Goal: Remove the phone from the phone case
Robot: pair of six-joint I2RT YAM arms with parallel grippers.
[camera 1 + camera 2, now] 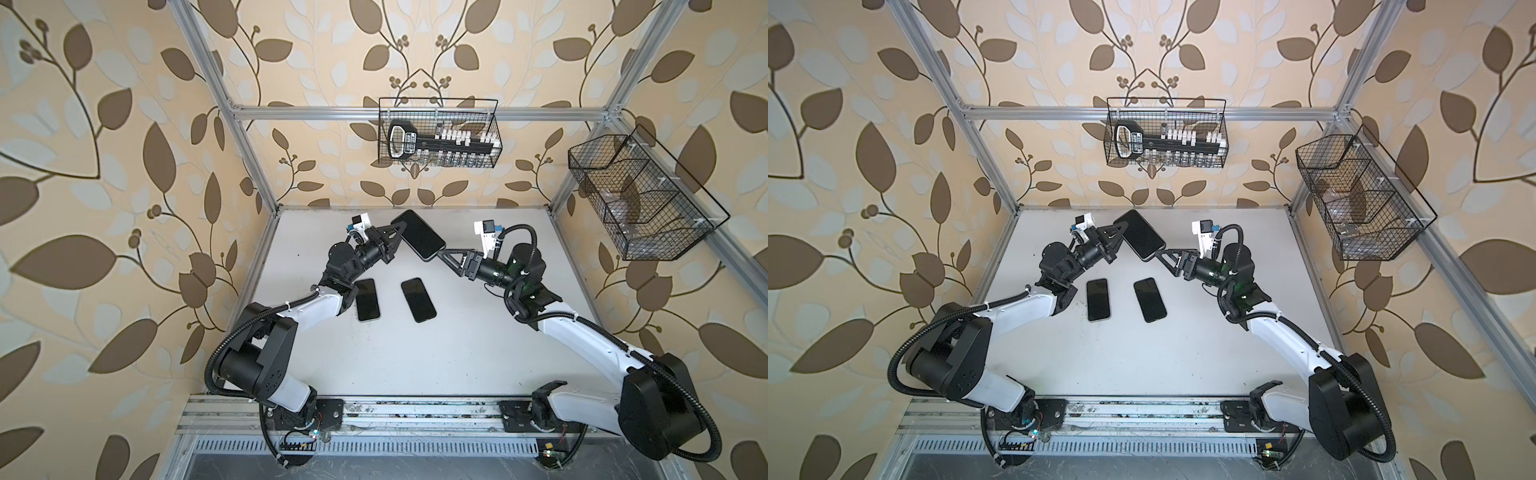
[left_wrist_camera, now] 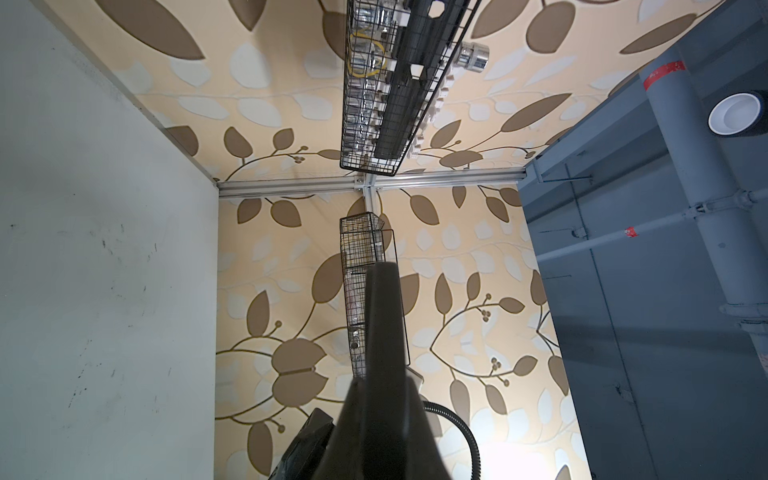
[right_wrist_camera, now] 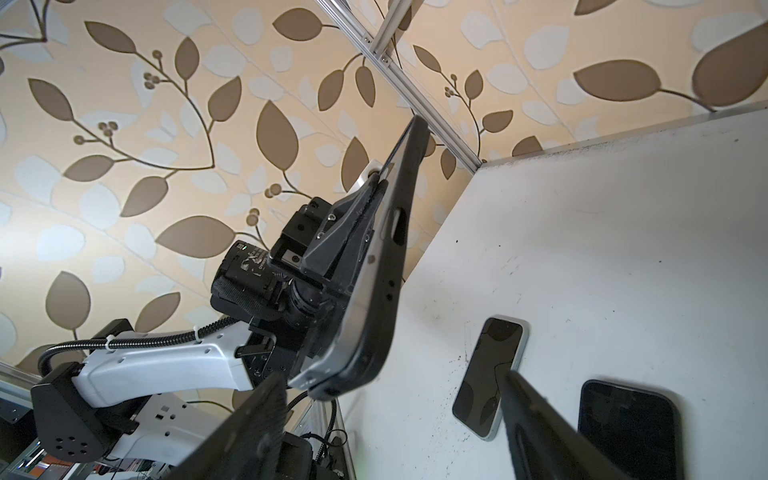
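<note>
The phone in its black phone case (image 1: 417, 235) (image 1: 1140, 235) hangs tilted above the back of the table. My left gripper (image 1: 400, 237) (image 1: 1121, 237) is shut on one long edge of it. The right wrist view shows the case's back (image 3: 390, 266) and the phone's grey rim (image 3: 353, 316) along it. My right gripper (image 1: 440, 253) (image 3: 395, 415) is open at the lower corner, which lies between its fingers (image 3: 257, 415) without touching them. In the left wrist view the cased phone (image 2: 384, 299) shows edge-on, rising out of the left gripper (image 2: 384, 386).
Two bare phones (image 1: 367, 299) (image 1: 418, 300) lie screen up on the white table (image 1: 415, 357) below the grippers. A wire basket (image 1: 438, 133) with a tool hangs on the back wall. Another basket (image 1: 640, 199) hangs on the right wall.
</note>
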